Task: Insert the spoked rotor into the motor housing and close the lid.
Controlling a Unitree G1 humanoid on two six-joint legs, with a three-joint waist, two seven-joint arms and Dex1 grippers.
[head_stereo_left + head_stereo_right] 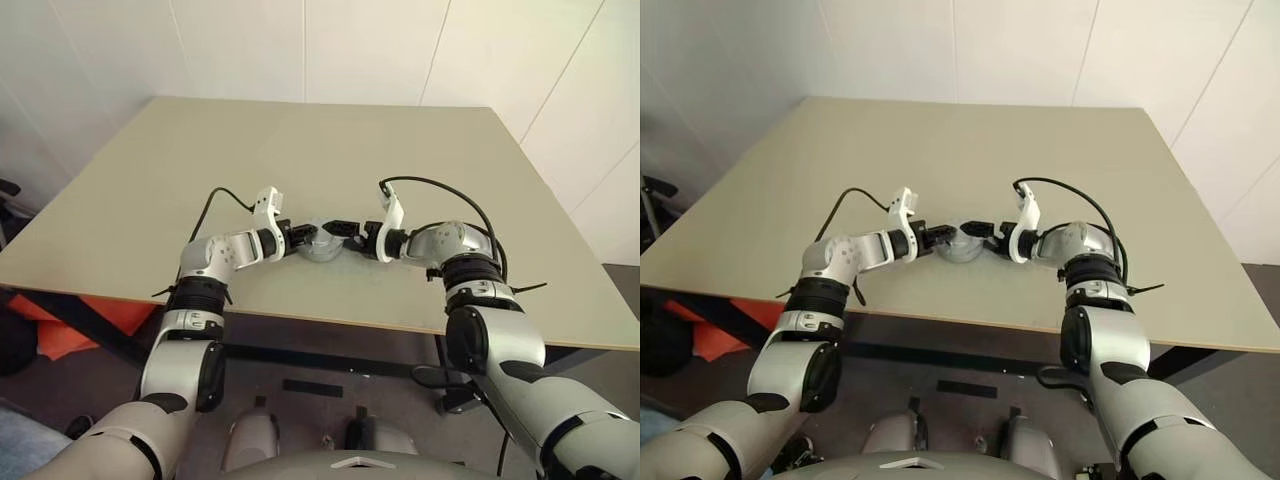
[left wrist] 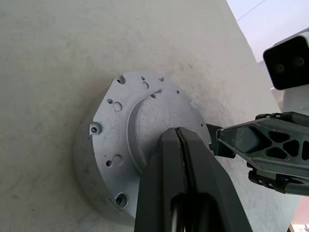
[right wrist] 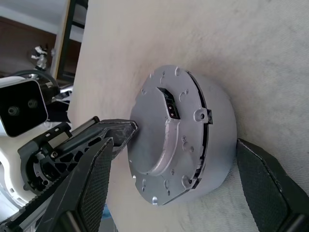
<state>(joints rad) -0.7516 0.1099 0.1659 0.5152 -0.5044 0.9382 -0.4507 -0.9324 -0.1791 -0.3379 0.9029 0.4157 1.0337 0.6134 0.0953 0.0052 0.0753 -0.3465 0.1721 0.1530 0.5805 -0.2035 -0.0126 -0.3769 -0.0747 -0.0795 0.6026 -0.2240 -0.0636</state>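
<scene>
The motor housing [image 3: 219,125] stands as a short silvery cup on the table near its front edge. The lid [image 2: 145,111], a silvery disc with small screw holes and a raised centre, lies on top of it. My left gripper [image 2: 177,133] is shut, its tip against the lid's face from the left side [image 1: 303,237]. My right gripper [image 3: 172,145] is open, one finger on each side of the housing, nothing clamped; it comes in from the right [image 1: 345,240]. The spoked rotor is hidden.
The beige table [image 1: 300,150] stretches wide and bare behind the housing; its front edge [image 1: 330,322] runs just under my forearms. Black cables loop over both wrists. An orange object [image 1: 70,325] lies on the floor below the table's left corner.
</scene>
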